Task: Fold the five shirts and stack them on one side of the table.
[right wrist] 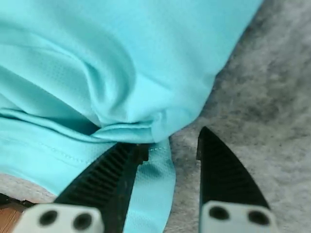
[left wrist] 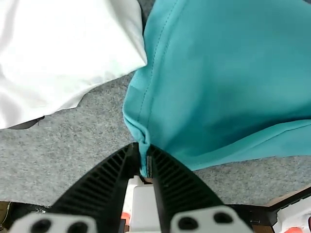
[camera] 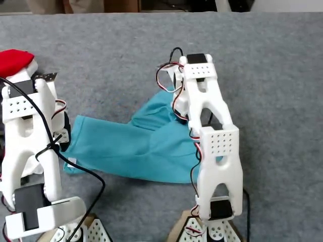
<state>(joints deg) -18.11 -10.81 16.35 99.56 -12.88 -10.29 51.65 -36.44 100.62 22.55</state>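
So, far left of the table (camera: 262,75) there's a red cloth (camera: 15,60), and a white shirt (left wrist: 58,53) lies right beside the teal one, close to touching, with a strip of table showing between them nearer the camera. My guess is that's the stacking side.

The left gripper (left wrist: 143,150) is clamped tight on the hem at the left end of the teal shirt (camera: 136,148), with a little pinch of fabric between the fingers.

The shirt itself lies flat-ish between the two arms, long axis running left to right, bunched up toward the right arm.

The right gripper (right wrist: 172,143) is partly open at that bunched end. One finger sits against a fold of teal cloth, the other is over bare table, so it grips nothing.

Judging by that, the right one has to close on that fold before any fold-over toward the left can happen. Each arm has its own end covered.
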